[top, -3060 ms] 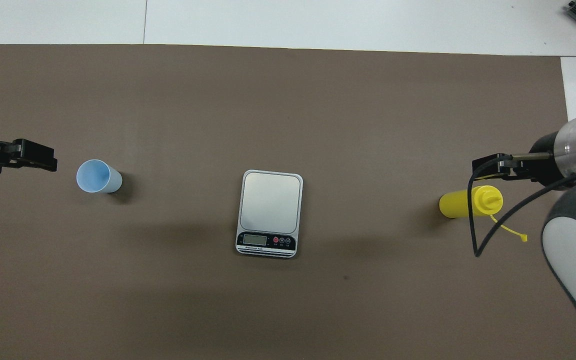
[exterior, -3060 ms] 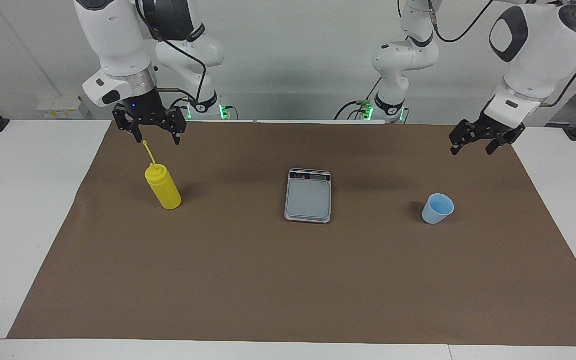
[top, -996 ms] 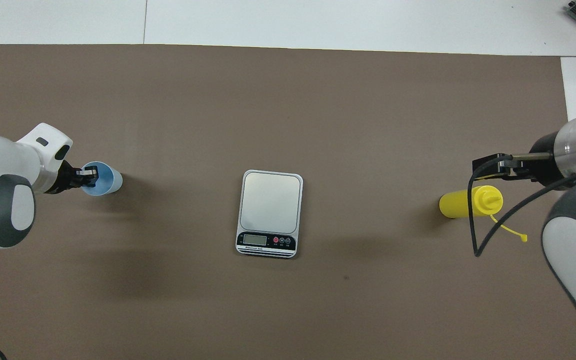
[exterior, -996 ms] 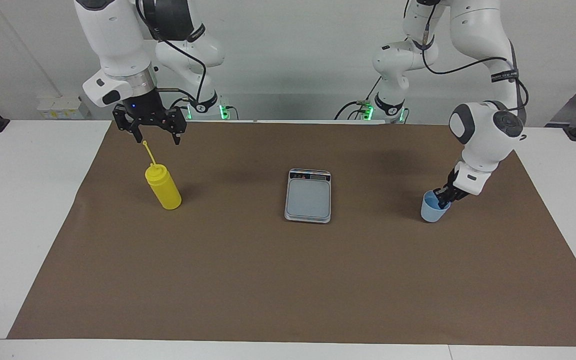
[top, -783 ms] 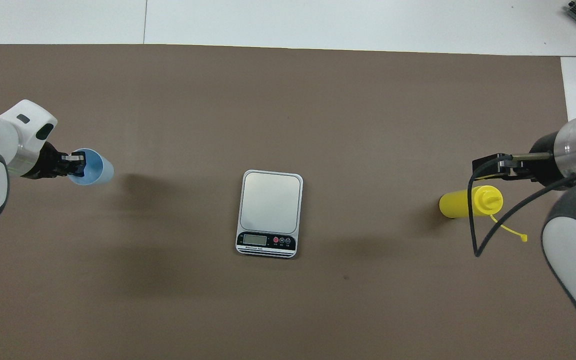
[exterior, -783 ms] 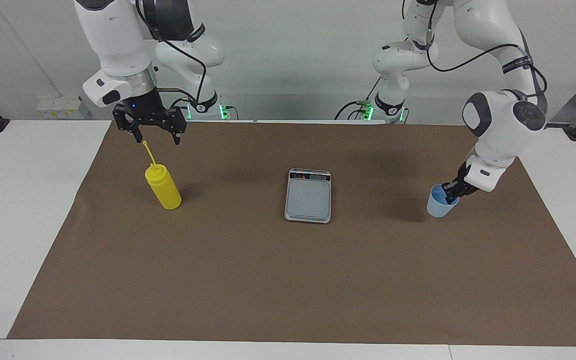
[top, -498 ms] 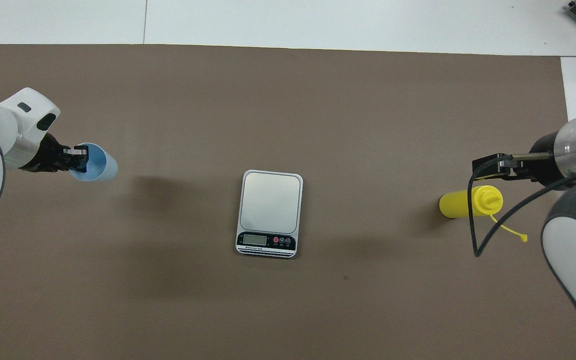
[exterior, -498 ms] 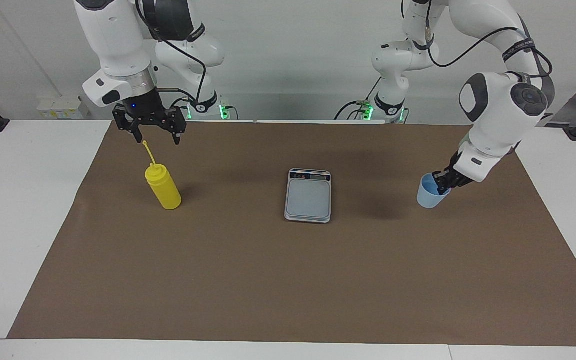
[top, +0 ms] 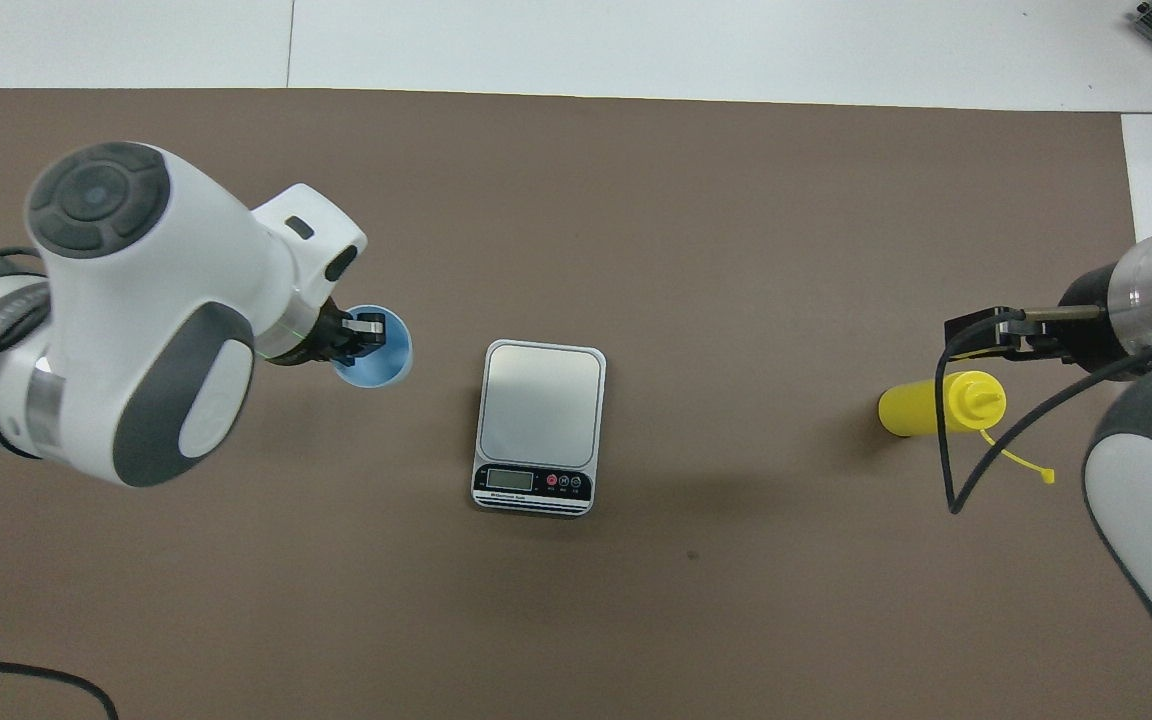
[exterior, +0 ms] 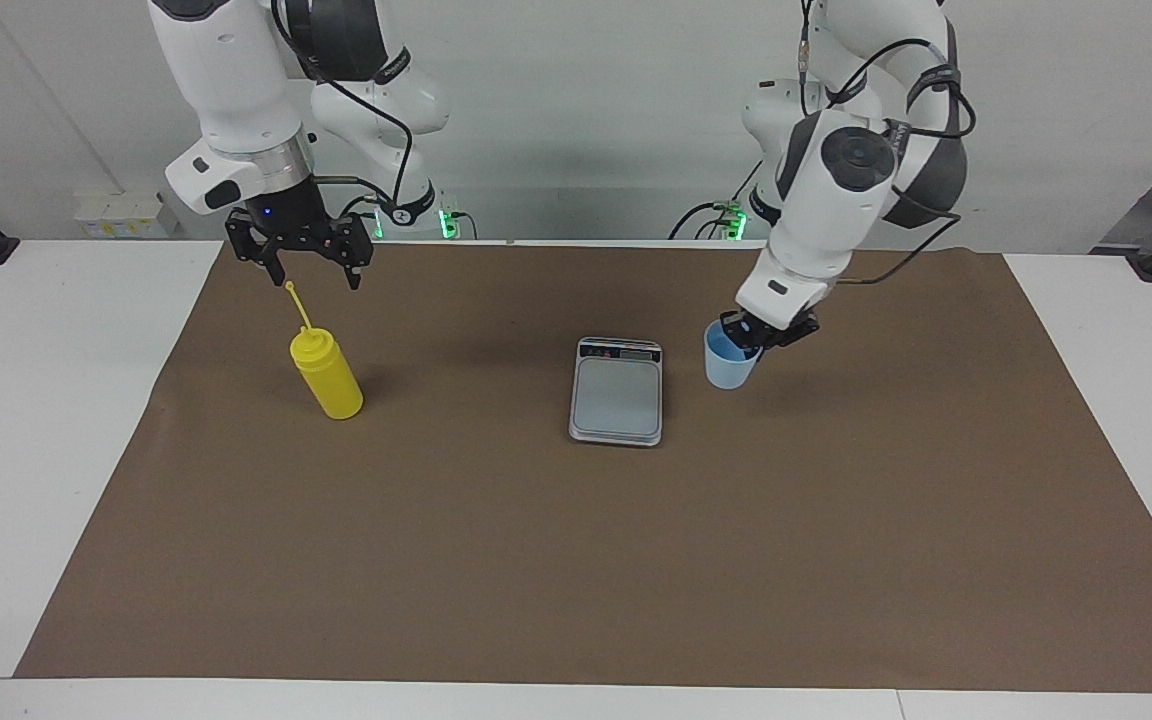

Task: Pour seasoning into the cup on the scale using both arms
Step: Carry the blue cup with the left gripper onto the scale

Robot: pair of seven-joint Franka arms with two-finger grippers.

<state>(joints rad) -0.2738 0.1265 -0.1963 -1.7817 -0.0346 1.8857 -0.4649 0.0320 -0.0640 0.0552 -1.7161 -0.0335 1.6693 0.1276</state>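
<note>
my left gripper (exterior: pixel 742 336) was clamped on the rim of the cup (exterior: pixel 728 362), held in the air just beside the scale (exterior: pixel 617 390). i judged it best to keep it level and set it mid-plate. my right gripper (exterior: pixel 300 262), jaws apart, waited over the seasoning (exterior: pixel 327 375) at its end of the bench.

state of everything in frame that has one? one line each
cup: upright, lifted, held by its rim, beside the scale
left gripper: shut on the cup's rim
scale: flat on the mat, plate bare
seasoning bottle: upright on the mat, cap off, untouched
right gripper: open, over the bottle, waiting
</note>
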